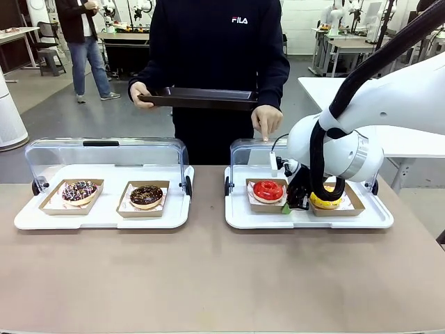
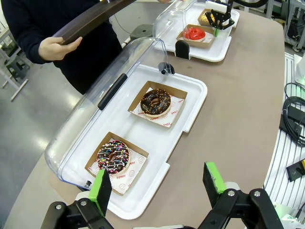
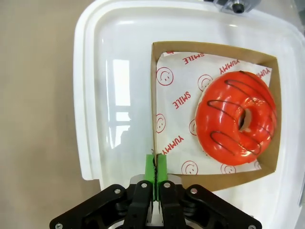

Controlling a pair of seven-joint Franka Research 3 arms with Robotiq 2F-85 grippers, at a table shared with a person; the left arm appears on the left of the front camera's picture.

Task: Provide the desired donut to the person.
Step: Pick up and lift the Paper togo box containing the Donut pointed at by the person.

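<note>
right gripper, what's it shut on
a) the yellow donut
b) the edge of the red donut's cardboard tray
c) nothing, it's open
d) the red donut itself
b: the right gripper pinches the wall of the cardboard tray, clear of the red donut.

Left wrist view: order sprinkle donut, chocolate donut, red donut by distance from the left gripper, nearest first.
1. sprinkle donut, right ahead of the open left gripper, near tray.
2. chocolate donut, same tray, farther along.
3. red donut, far tray, its box pinched by the right gripper.
</note>
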